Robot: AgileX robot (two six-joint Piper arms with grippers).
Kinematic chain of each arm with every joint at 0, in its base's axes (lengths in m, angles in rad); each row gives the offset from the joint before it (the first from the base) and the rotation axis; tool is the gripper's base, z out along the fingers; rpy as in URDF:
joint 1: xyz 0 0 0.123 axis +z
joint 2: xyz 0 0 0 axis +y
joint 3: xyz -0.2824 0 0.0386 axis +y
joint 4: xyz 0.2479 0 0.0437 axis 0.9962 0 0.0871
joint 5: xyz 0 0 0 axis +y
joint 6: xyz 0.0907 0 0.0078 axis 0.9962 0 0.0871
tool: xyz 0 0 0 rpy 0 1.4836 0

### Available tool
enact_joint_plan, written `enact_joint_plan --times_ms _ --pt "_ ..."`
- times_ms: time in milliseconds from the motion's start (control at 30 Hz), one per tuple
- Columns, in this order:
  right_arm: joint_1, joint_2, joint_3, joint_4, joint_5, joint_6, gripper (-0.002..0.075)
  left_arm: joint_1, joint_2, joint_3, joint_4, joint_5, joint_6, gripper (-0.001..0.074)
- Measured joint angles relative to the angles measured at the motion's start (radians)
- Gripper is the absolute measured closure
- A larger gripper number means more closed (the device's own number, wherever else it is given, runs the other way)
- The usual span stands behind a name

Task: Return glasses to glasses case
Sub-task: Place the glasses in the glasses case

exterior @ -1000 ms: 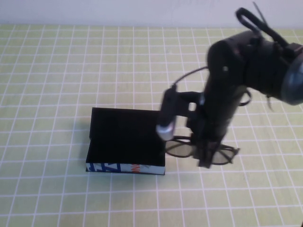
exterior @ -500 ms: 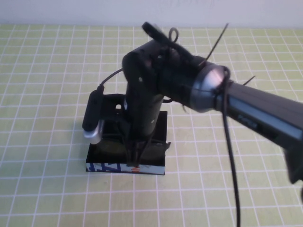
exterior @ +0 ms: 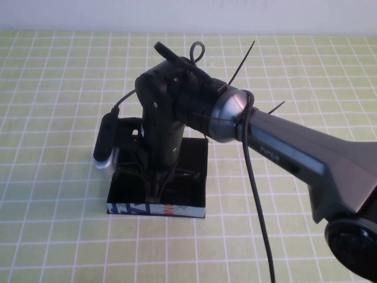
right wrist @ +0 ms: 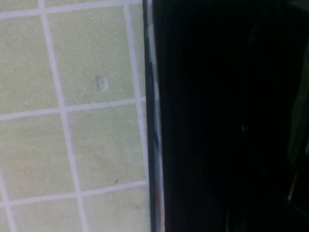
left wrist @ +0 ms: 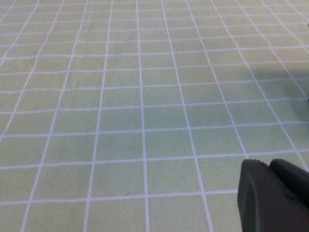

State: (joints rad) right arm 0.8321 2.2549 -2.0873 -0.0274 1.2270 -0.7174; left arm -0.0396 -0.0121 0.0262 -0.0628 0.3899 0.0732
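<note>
The glasses case (exterior: 194, 154) lies open at the table's middle, its blue, white and orange printed front side (exterior: 156, 209) facing me. My right gripper (exterior: 154, 190) reaches down into the open case, shut on the black glasses (exterior: 181, 173). Only thin rim outlines of them show against the dark interior. In the right wrist view the case's edge (right wrist: 151, 121) and its black inside (right wrist: 203, 116) fill most of the picture. My left gripper (left wrist: 268, 166) is shut and hovers over bare cloth, away from the case.
A yellow-green checked cloth (exterior: 59, 88) covers the whole table. The right arm's grey link (exterior: 294, 153) and a hanging cable (exterior: 256, 200) stretch over the right half. A white wall (exterior: 88, 15) bounds the far edge.
The right arm has carried the glasses leftward from beside the case to over it, then a little further left and down into the box.
</note>
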Motion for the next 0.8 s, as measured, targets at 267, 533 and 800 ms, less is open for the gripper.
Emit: enact_joint_plan --times_ms 267,533,800 --pt "0.000 0.008 -0.001 -0.001 0.000 0.038 0.0659 0.000 0.000 0.000 0.000 0.000 0.000 0.0737" --pt "0.000 -0.020 0.086 -0.021 0.000 0.043 0.0660 0.000 0.000 0.000 0.000 0.000 0.000 0.0737" --pt "0.000 -0.034 0.090 -0.003 0.000 0.030 0.0661 0.000 0.000 0.000 0.000 0.000 0.000 0.0737"
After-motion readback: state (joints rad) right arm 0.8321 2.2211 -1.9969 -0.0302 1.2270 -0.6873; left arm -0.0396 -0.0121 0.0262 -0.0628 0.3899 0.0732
